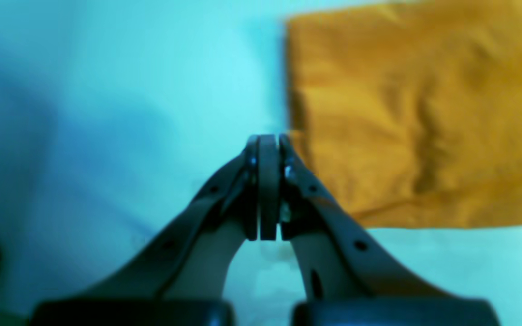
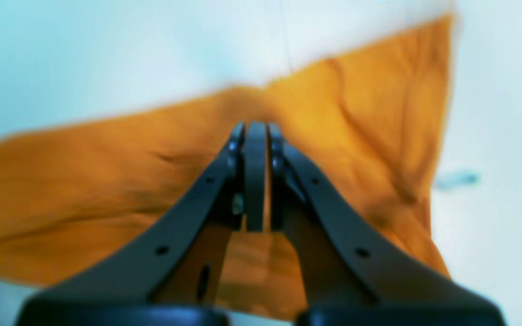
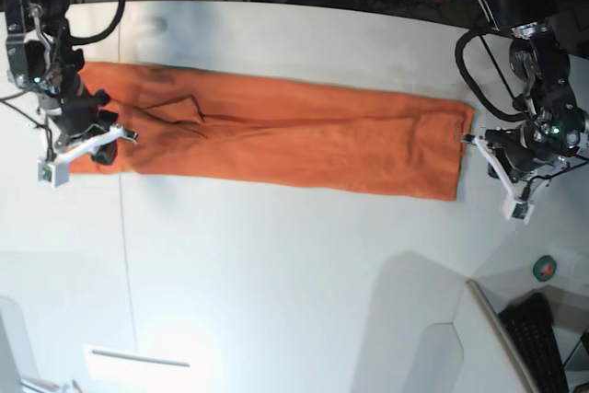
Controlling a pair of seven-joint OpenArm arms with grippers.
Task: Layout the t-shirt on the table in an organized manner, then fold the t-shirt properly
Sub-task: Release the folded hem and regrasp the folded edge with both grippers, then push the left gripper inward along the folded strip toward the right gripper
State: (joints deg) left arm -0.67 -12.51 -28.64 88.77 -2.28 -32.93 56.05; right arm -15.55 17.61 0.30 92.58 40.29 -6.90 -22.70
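Bright orange soft cloth t-shirt [image 3: 276,140], folded into a long strip, lies across the upper middle of the large white smooth table [image 3: 294,283], both claws clenched and empty, left claw [image 1: 268,140] just off its edge, right claw [image 2: 255,129] over it; limp, light, probably creases easily, so pinch end corners.

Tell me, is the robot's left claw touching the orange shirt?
No. In the left wrist view the shut left gripper sits right at the t-shirt edge, mostly over white table.

t-shirt [image 3: 276,135] flat across table [image 3: 276,273], a pincer at each end
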